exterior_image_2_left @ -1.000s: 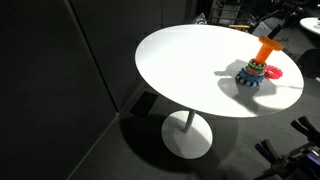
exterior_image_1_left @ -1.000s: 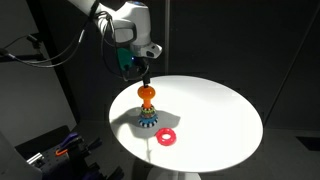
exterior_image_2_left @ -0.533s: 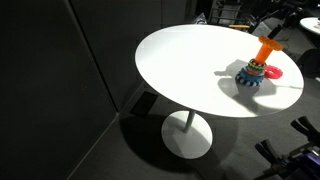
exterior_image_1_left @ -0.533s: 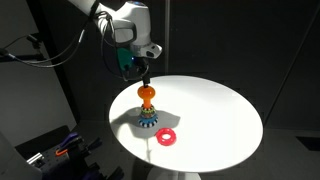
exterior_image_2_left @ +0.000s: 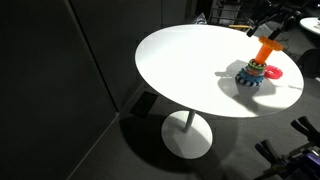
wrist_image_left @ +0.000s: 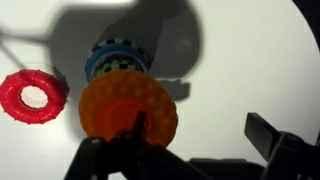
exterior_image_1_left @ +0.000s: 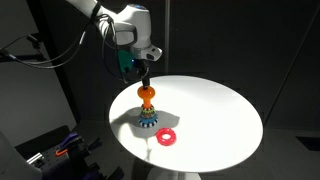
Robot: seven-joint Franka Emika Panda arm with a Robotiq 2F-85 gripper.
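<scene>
So, starting at the gripper (exterior_image_1_left: 145,74): it hangs right over the stacking toy (exterior_image_1_left: 147,108), upper left of centre in an exterior view. The jaws are spread wide and nothing sits between them. In the wrist view the two fingers come in from the bottom edge, one lower left and one lower right, with the toy's orange top (wrist_image_left: 128,112) beneath the left one but not touched as far as I can tell.

That orange top is a ridged disc on the toy's post. Under it there's a blue ring and a toothed base, with a few more coloured layers too small to count properly. The toy stands upright on the left part of the table (exterior_image_1_left: 220,110), throwing a dark shadow.

A loose red ring (exterior_image_1_left: 166,137) lies flat on the table just beside the toy's base. It's lower right of the toy in that exterior view, and at the far left edge in the wrist view (wrist_image_left: 32,96).

The table is round, plain white and brightly lit, on a single pedestal foot (exterior_image_2_left: 188,135). The room around it is dark, with black walls or curtains, a grey floor, and some gear (exterior_image_1_left: 60,148) in the lower left corner.

Count: one arm, one table, one stacking toy, one loose ring.
</scene>
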